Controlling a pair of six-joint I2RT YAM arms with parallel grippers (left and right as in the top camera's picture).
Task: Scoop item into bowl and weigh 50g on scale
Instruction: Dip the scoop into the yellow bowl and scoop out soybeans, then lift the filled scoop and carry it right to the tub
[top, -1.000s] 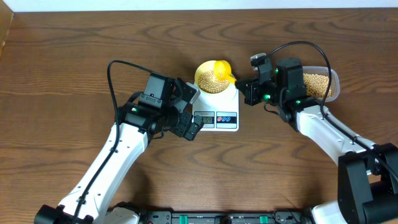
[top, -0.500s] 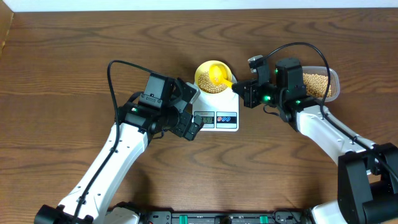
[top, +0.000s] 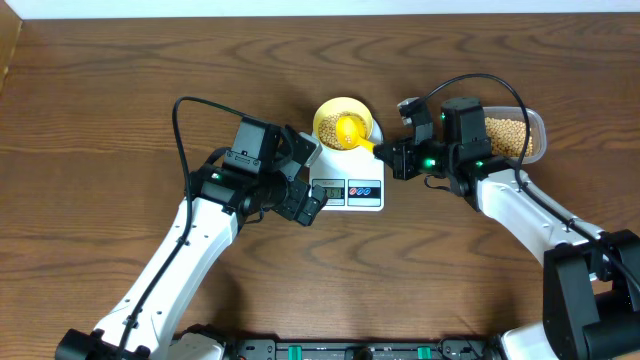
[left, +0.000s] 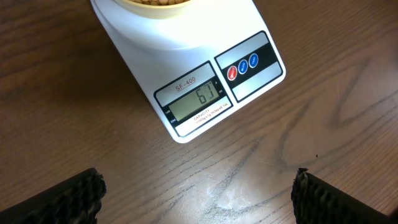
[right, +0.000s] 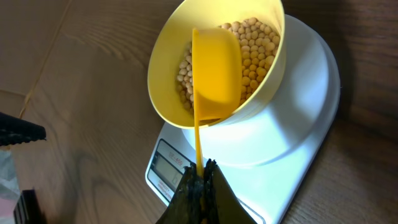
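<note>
The pale yellow bowl (top: 343, 126) (right: 186, 74) stands on the white scale (top: 347, 172) (left: 180, 56) (right: 298, 124) and holds tan beans (right: 258, 50). The scale's display (left: 198, 98) reads 61. My right gripper (right: 202, 177) (top: 395, 158) is shut on the handle of a bright yellow scoop (right: 216, 71), which is tipped over inside the bowl. My left gripper (left: 196, 205) (top: 305, 200) is open and empty over the table just in front of the scale.
A clear plastic tub (top: 515, 137) of more beans stands at the right, behind my right arm. The brown wooden table (top: 120, 100) lies all around.
The right gripper has rolled the scoop over inside the bowl, so its beans now lie in the bowl. The left arm has not moved.
</note>
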